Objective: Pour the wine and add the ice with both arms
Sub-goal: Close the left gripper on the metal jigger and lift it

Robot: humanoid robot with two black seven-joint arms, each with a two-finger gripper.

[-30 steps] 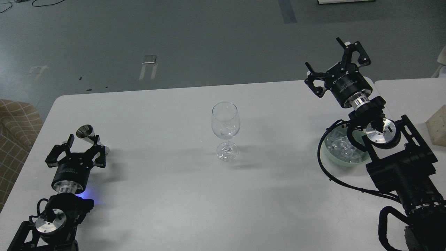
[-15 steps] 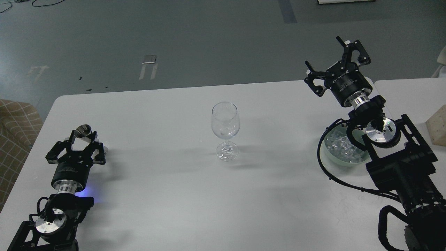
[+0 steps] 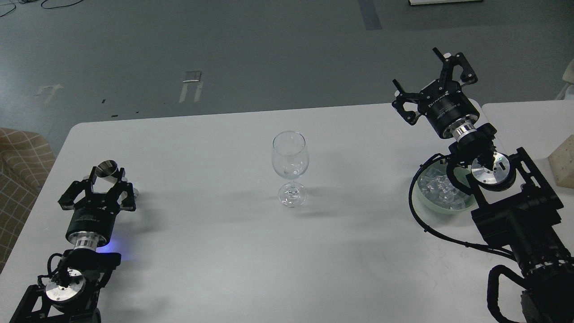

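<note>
Step in hand, by the look of it: taking up the steel jigger [image 3: 107,170] for the pour. Best done by closing squarely on its waist, keeping it upright, lifting slowly.

Left gripper [image 3: 99,185] closed on the jigger.

Right gripper [image 3: 431,84] wide, empty, raised beyond the green bowl [image 3: 441,208] of ice [image 3: 441,187].

Wine glass [image 3: 290,167] mid-table, well apart from both.

The table [image 3: 224,251] is plain white. At frame centre the wine glass [image 3: 290,168] is clear and colourless. At right, the bowl [image 3: 441,207] is pale green, and the ice [image 3: 441,187] in it is glassy and transparent. At left, the steel cup [image 3: 107,171] is shiny silver. Both arms are black with silver joints. The chair [image 3: 20,166] at the left edge is tan with a pale check.
</note>
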